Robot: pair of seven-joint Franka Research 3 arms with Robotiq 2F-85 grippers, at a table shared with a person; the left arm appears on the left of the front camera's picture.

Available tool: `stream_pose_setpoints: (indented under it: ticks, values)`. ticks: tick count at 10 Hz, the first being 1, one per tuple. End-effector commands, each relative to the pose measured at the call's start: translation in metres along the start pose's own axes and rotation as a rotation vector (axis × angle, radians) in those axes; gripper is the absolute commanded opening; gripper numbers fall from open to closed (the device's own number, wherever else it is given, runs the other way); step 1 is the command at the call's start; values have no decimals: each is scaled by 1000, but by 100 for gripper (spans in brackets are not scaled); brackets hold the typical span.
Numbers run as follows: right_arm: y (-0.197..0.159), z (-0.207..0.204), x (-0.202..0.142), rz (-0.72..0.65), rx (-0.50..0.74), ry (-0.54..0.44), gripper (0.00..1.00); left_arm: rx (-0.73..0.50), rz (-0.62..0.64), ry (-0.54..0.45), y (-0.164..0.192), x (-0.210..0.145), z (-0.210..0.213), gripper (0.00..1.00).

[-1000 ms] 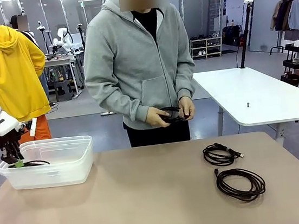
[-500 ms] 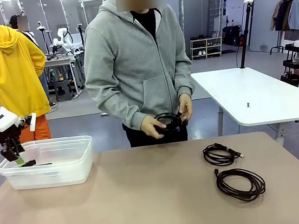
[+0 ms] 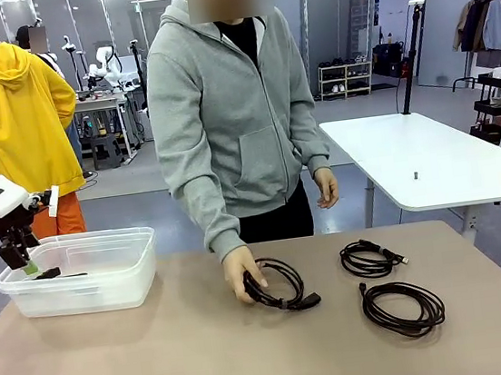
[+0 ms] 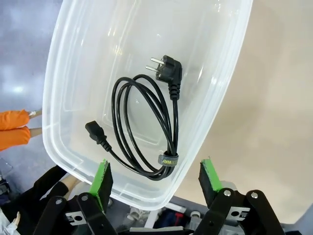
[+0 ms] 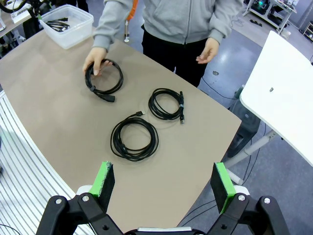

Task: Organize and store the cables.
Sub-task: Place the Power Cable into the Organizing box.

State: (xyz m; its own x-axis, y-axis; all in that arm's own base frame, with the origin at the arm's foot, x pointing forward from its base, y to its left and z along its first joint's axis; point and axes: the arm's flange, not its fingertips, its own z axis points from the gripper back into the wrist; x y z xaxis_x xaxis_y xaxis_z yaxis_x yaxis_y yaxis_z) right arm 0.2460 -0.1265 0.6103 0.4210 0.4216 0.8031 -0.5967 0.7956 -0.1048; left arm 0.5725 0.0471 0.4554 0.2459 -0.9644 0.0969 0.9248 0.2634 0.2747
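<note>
- Left gripper [image 4: 154, 171]: at the far left edge of the front view, hanging over the left end of the clear bin [image 3: 107, 283]. Jaws wide apart, nothing between the pads.
- Power cord [image 4: 146, 125]: strapped coil lying flat on the bin floor, centre of the left wrist view, plugs at both ends showing.
- Right gripper [image 5: 164, 183]: bottom of the right wrist view, high over the table [image 3: 207, 357]. Jaws apart, empty.
- Person's hand [image 3: 240, 276]: mid-frame, resting on a looped cable [image 3: 286, 288] on the table.
- Small coil [image 3: 369, 258] and large coil [image 3: 402, 308]: right of centre, lying near each other, untouched.

Black cables [image 4: 167, 159]; clear bin [image 3: 81, 295] (tan table [image 3: 207, 357]).
</note>
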Motion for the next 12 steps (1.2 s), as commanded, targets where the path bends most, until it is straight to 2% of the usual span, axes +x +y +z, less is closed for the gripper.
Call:
stream_pose_setpoints:
  ticks: [1, 12]
  values:
    - [0, 0, -1, -2, 1, -1, 100, 3, 4, 3, 1, -1, -2, 90]
    - [0, 0, -1, -2, 1, -1, 100, -3, 0, 1, 0, 0, -2, 90]
